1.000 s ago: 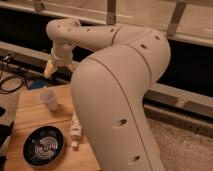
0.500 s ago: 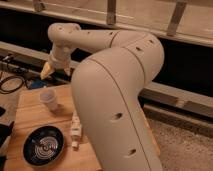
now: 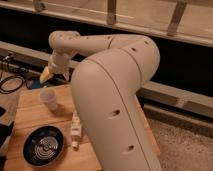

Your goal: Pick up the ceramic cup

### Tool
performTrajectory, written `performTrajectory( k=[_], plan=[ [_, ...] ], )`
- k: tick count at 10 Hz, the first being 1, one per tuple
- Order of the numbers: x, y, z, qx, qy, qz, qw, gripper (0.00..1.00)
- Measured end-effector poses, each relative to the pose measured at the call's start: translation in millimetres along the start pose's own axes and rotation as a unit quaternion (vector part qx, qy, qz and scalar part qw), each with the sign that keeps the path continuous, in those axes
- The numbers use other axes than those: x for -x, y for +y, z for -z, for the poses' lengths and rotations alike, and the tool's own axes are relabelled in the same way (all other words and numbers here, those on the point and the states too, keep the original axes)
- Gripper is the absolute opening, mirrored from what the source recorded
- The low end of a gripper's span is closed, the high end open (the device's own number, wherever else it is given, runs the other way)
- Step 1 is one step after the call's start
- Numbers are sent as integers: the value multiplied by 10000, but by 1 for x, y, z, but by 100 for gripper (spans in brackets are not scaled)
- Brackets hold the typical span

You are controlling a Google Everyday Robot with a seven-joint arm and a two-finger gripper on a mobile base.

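Hanging at the end of the big white arm (image 3: pixel 115 85), the pincer (image 3: pixel 48 76) is up in the air over the back left part of the wooden bench (image 3: pixel 27 117). It points down. One yellowish tip shows on its left side. The pincer is spread. It is not holding anything.

Right under the pincer, a little way below it, stands the ceramic cup (image 3: pixel 48 98). The cup is small, plain and whitish. It stands upright on the bench, with its open top facing up. The pincer and the cup are apart, with some air between them.

Farther below the pincer, toward the front of the bench, sits a dark round bowl (image 3: pixel 43 145). It is bigger than the cup and has pale rings inside. The bowl and the cup are well apart.

Below the pincer and to its right lies a white bottle (image 3: pixel 76 128), shaped like a tube. It lies just beside the bowl, close to the thick part of the arm.

Off to the left of the pincer, past the edge of the bench, are some black cables (image 3: pixel 12 82). Behind the pincer runs a long pale ledge (image 3: pixel 170 97) with a dark wall above it.
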Motion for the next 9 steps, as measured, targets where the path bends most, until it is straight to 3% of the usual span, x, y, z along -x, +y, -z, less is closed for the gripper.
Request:
performTrajectory(
  k=[9],
  plan=[
    [-7,-9,-68,86,255,-182,9995,79]
  ],
)
